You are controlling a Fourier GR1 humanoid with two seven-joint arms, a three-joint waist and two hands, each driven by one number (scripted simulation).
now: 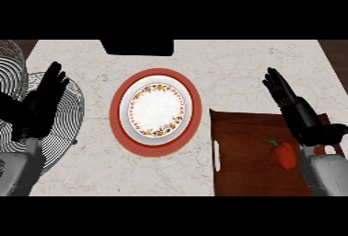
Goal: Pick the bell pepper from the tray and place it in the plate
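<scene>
A steep downward look at a pale marbled tabletop (81, 50). Near the middle sits a round plate (155, 111), white at its centre with a ring of small red and yellow flowers and a broad orange-red rim. Nothing lies on it.

To the right, at the lower part of the view, is a dark brown tray (248, 156) with a white handle (217, 156) on its left edge. A red pepper (285, 154) with a green stem lies on the tray toward its right side, well apart from the plate.

The right hand (287, 97) shows at the right, its black fingers straight and pointing up toward the far side of the tabletop, holding nothing. It sits above the tray's upper right corner, and its grey forearm (325, 173) comes in from the lower edge just beside the pepper. The hand does not touch the pepper.

The left hand (42, 99) shows at the left edge, also flat and empty with fingers straight and pointing up. It lies over a round wire rack (68, 122) of black bars at the tabletop's left side. A dark rectangular shape (137, 46) sits at the far edge, above the plate.
</scene>
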